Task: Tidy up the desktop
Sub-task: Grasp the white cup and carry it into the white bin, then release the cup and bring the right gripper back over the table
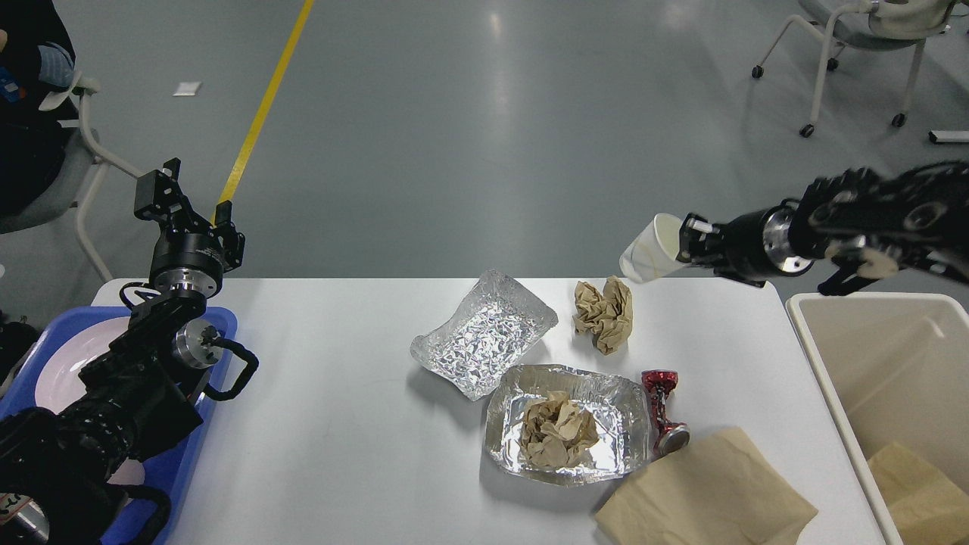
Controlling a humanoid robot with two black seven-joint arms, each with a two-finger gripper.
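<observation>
The white desktop (341, 424) carries an empty foil tray (483, 333), a second foil tray (566, 424) with crumpled brown paper inside, a crumpled paper ball (604, 314), a crushed red can (660, 409) and a flat brown paper bag (704, 492). My right gripper (685, 244) is shut on the rim of a white paper cup (649, 259), holding it tilted in the air above the desktop's far right edge. My left gripper (170, 193) hangs raised beyond the far left corner, fingers apart and holding nothing.
A blue tray (182, 462) with a white plate sits at the left edge under my left arm. A beige bin (870, 363) with brown paper in it stands off the right side. Chairs stand on the floor at far left and far right.
</observation>
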